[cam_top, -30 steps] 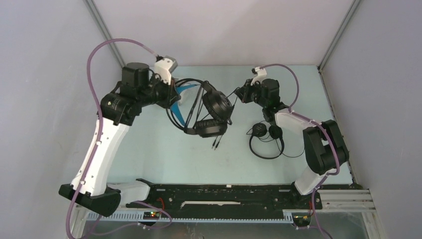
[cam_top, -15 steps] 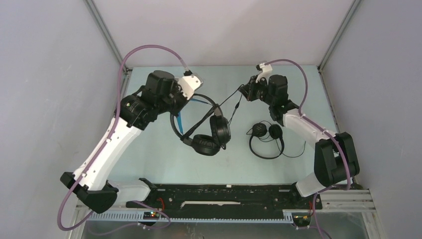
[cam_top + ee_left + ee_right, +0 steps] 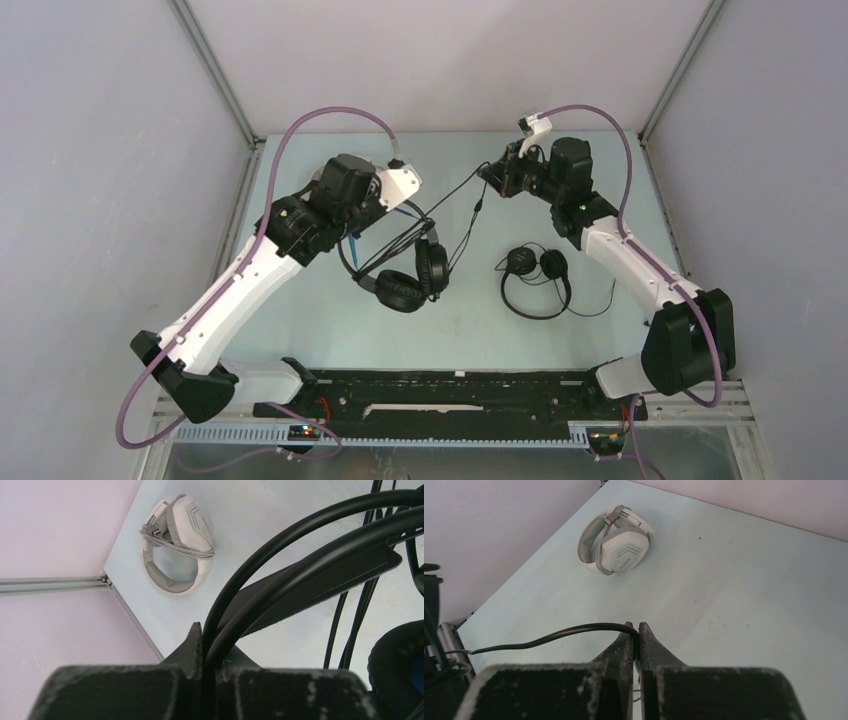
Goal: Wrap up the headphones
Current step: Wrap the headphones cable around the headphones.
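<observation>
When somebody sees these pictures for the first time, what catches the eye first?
A black cable is stretched above the table: the left gripper is shut on the headband of the big black headphones, the right gripper pinches the cable. A slim black pair lies at the table's right, and a white pair in a far corner.

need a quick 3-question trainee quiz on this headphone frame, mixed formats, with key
1. True or false: the right gripper is shut on a black cable.
2. The left gripper clamps: A) the white-grey headphones, B) the headband of the large black headphones, C) nothing.
3. How many headphone sets lie ungripped on the table?
Key: 1 true; 2 B; 3 two, the white-grey headphones and the slim black headphones.
</observation>
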`<action>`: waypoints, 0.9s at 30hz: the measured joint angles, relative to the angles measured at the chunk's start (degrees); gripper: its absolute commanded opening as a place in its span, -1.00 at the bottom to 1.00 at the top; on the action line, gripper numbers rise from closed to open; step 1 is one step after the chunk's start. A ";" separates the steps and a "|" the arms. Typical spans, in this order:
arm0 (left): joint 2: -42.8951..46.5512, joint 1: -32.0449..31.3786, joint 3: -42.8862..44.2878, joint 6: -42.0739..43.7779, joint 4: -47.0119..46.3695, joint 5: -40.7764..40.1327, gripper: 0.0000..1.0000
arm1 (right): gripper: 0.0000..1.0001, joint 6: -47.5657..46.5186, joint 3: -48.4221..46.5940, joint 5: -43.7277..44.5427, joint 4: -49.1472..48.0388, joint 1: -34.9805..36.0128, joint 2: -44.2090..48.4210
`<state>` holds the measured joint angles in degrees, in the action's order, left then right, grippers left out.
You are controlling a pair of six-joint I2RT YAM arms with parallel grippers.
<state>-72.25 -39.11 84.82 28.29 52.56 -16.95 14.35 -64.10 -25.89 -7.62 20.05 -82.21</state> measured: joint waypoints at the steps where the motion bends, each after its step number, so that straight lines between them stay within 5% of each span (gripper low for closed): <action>1: 0.00 -0.31 -0.39 0.44 -0.42 -0.50 -1.00 | -1.00 0.00 -0.26 -0.42 0.42 0.02 0.20; 14: -0.44 -1.97 -1.55 2.34 -1.05 -4.11 -1.00 | -1.00 0.20 -1.16 -2.60 6.29 0.02 2.89; 27: -8.17 -2.01 1.01 -4.44 0.39 -17.11 -1.00 | -1.00 7.19 -1.33 -12.76 9.68 1.25 8.31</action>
<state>-80.42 -41.12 85.82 23.86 52.95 -34.06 21.54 -65.43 -38.65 2.07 21.30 -73.91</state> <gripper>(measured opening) 0.061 0.022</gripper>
